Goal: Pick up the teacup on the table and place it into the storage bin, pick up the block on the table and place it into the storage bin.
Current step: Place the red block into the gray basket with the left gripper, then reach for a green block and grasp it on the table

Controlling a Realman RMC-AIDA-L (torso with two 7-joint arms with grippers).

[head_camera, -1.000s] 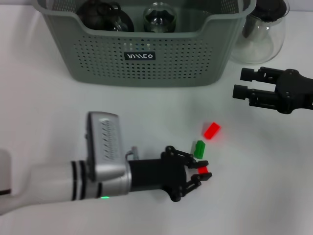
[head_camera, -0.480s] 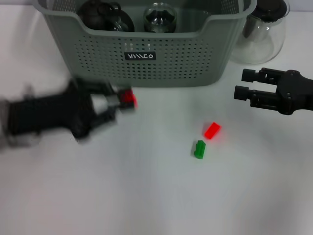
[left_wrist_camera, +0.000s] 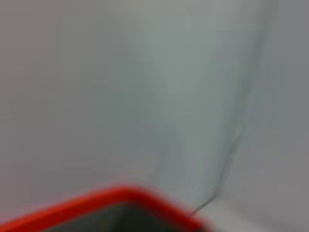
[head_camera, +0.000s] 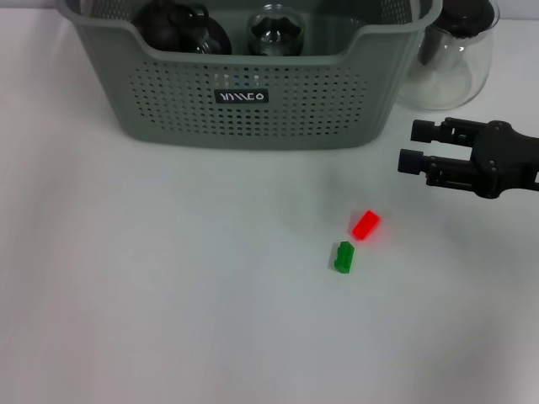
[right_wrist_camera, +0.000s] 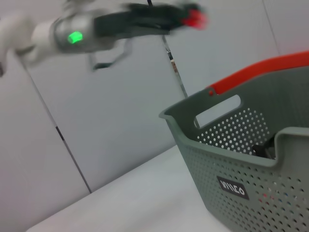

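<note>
Left gripper [right_wrist_camera: 190, 17] is out of the head view; the right wrist view catches it raised high above the storage bin [head_camera: 253, 93], blurred, pinching a small red block [right_wrist_camera: 194, 18] between its jaws. Right gripper [head_camera: 414, 147] hovers over the table [head_camera: 168, 295] at the right, just in front of a clear glass carafe [head_camera: 446, 59], jaws spread, holding nothing. Bin sits at the far edge of the table with dark glassware [head_camera: 181, 29] inside. A second red block [head_camera: 365, 224] and a green block [head_camera: 343, 256] lie near each other on the table in front of the bin, not touching.
</note>
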